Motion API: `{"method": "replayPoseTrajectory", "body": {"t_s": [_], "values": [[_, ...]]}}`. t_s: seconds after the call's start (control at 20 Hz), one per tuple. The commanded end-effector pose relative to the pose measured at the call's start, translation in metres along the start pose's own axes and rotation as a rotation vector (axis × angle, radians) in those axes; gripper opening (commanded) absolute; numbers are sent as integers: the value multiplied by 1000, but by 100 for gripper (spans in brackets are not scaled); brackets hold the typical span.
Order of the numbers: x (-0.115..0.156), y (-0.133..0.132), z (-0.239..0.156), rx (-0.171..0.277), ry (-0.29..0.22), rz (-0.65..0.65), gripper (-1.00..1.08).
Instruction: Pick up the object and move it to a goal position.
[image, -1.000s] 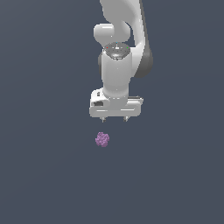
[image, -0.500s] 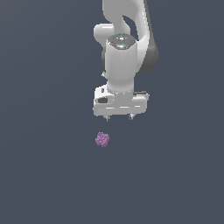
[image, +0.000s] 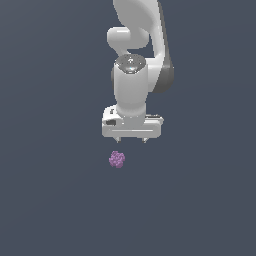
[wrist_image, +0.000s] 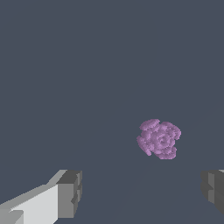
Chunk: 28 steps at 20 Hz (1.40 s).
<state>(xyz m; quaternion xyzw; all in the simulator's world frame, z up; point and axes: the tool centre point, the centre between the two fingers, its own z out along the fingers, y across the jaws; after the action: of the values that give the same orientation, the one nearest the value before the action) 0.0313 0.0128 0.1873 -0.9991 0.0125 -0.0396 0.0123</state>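
Exterior view. A plain, dark slate-blue surface (image: 50, 200) fills the whole field; no walls, edges or furnishings of a room can be made out. The white Panda arm (image: 137, 55) enters from the top of the frame and hangs roughly vertical, its wrist pointing straight down. The gripper (image: 131, 141) ends in a broad white crossbar from which two short fingertips (image: 145, 140) project downward, set well apart. Nothing sits between them. The object (image: 117, 159), a small purple lumpy ball resembling a berry cluster, appears just below the gripper and offset a little toward the exterior view's left, apart from both fingertips. Whether it rests on the surface cannot be told from this view.

Wrist view. The same uniform slate-blue surface (wrist_image: 87, 65) forms the background. Two grey fingers appear at the frame's lower corners: one (wrist_image: 70, 193) with its white body visible, the other (wrist_image: 213, 189) cut off by the frame edge. The jaws stand wide open and empty. The purple ball (wrist_image: 159, 138) lies ahead of the fingers, nearer the cut-off one, touching neither.
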Motion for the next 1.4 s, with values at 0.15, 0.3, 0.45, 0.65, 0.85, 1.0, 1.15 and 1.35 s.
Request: {"method": "replayPoseTrajectory", "body": {"t_s": [0.15,0.3,0.45,0.65,0.85,1.0,1.15,1.35], "values": [[3,27,39,-11,-32,113,100],[3,42,61,-19,-49,175,100],[2,54,78,-27,-61,221,100],[1,63,92,-34,-71,260,100],[0,67,96,-36,-75,273,100],[0,66,97,-36,-75,269,100],[-1,66,105,-36,-75,270,100],[-3,67,127,-36,-75,272,100]]}}
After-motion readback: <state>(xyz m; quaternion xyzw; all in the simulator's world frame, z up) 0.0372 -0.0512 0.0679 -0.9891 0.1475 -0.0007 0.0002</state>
